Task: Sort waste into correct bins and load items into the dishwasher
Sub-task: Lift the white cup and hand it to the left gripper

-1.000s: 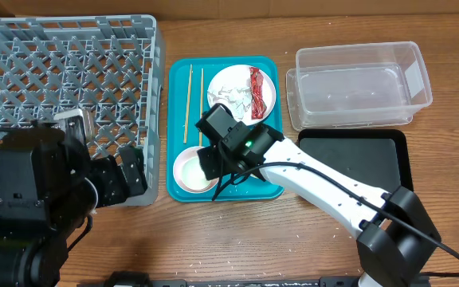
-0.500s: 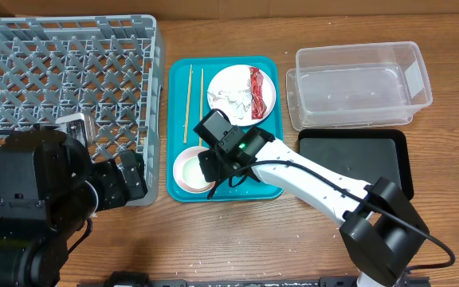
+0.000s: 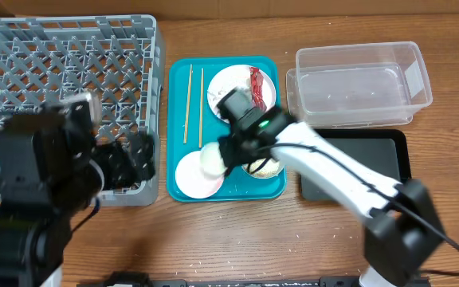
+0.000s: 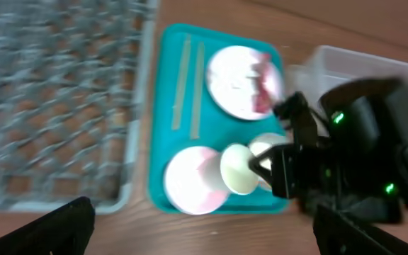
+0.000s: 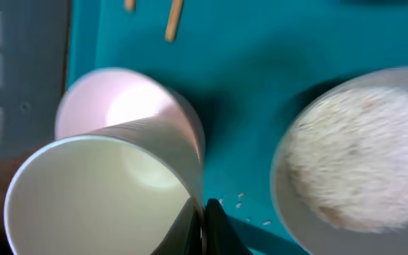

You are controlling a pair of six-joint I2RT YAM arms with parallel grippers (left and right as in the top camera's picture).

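Hanging over the near end of the teal tray (image 3: 174,119), the small white cup (image 3: 211,159) is held with its long axis close to upright. Its open mouth is facing the right wrist camera.

- Hold: the right gripper (image 3: 228,153) is pinching the cup's wall at the rim, jaws pressed in from either side.
- Just beside: the cup is overlapping the pink bowl (image 3: 193,177) from above. Whether they are touching, I cannot tell.
- Other side: the grey-green bowl (image 3: 264,167) with rice in it is sitting just past the gripper. A few loose rice grains (image 5: 240,202) are lying on the tray between the two bowls.
- Target: the grey rack (image 3: 62,72) is standing to the robot's left of the cup, beyond the tray's left edge.
- Left gripper (image 4: 211,230): spread wide and carrying nothing, hovering by the rack's near corner. It is the arm nearer the rack, though the right arm has the cup.
- Judgement: the carry is calling for a leftward travel over the rack wall.
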